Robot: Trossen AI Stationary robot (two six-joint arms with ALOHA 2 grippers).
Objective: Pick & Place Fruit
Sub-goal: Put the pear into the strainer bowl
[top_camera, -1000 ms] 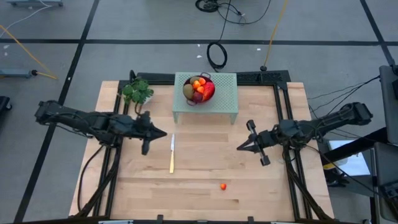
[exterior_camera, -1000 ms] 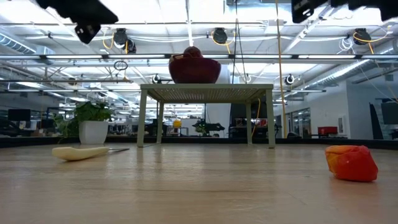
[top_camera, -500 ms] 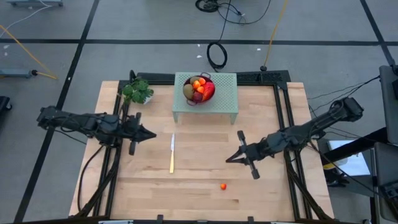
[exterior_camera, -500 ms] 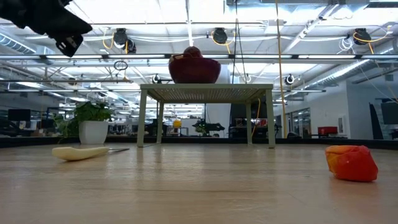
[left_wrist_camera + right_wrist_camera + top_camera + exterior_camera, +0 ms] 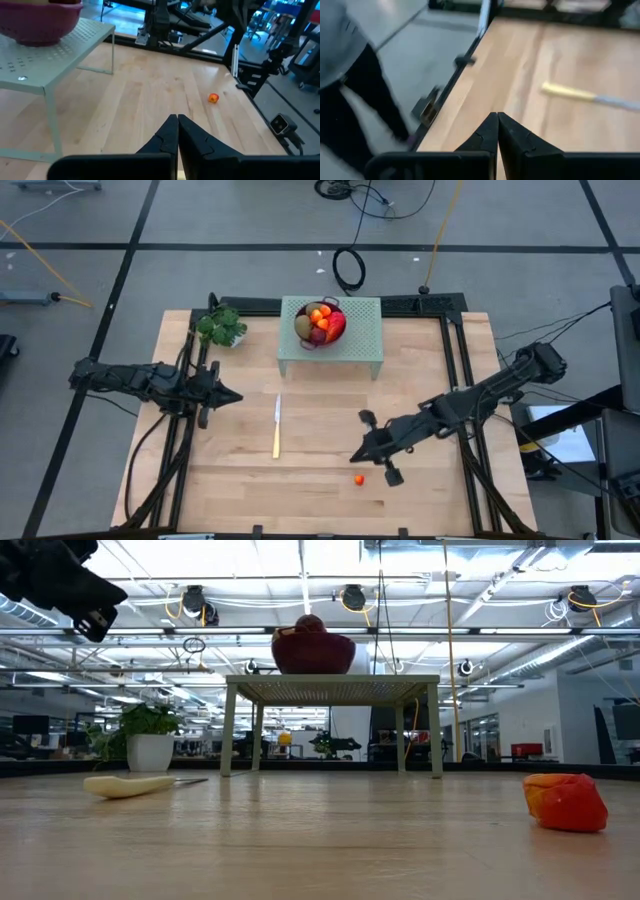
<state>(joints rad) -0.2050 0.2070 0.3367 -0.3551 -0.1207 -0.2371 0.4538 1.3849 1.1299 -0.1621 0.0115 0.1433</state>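
right gripper (image 5: 352, 458), fingers pressed together and holding nothing, hangs just beside the stray orange-red fruit (image 5: 359, 479) that lies alone on the wooden table (image 5: 420, 490) near its front edge. the rest of the fruit sits heaped in a dark red bowl (image 5: 321, 326) on a pale green perforated stand (image 5: 360, 340) at the back of the table, well apart from the loose piece.

the risk, as it looks from here: with its fingers together the gripper would nudge the small round fruit instead of straddling it, and the piece could roll toward the table edge. a descent before the fingers part would cause just that.

left gripper (image 5: 237, 397), fingers likewise pressed together and empty, waits over the left side of the table, away from the fruit.

count: one loose fruit on the table; in the bowl one brown-green oval, one large red-yellow piece, at least one dark red ball and several tiny orange ones, the exact number hard to tell. one yellow-handled knife (image 5: 277, 427), one small potted plant (image 5: 220, 327), one bowl, one stand, two arms.
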